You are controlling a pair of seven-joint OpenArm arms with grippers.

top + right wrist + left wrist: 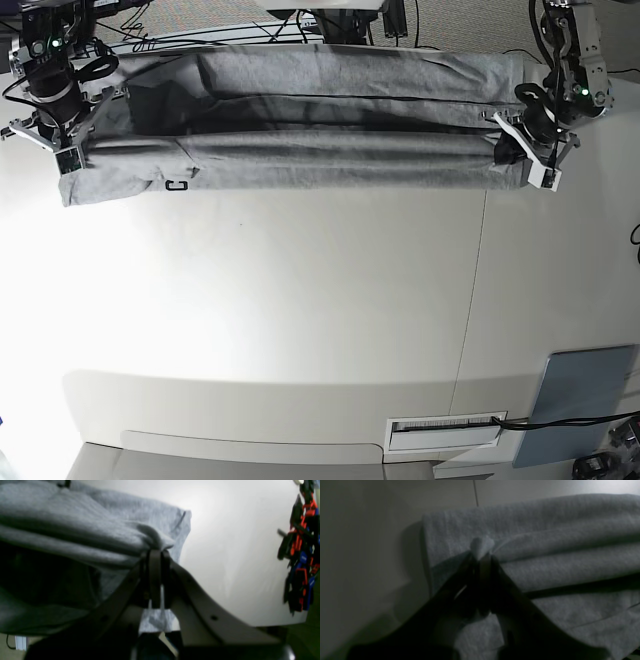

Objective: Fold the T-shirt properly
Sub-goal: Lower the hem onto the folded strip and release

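The left claw (pixel 481 555) and the right claw (pixel 156 552) are both closed, each pinching a fold of light grey cotton T-shirt (pixel 320 150) at opposite ends.

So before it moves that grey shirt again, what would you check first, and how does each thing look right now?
1. Left gripper shut on the T-shirt: ok, a tuft of cloth pokes out between its tips.
2. Right gripper shut on the shirt: ok, fabric bunches at its tips.
3. Shirt stretched evenly between both arms: ok, a long band in the base view.
4. Folded layers flat: not ok, long creases run along it.
5. Table in front of the shirt free for laying it down: ok.
6. How many layers each gripper holds: cannot tell.
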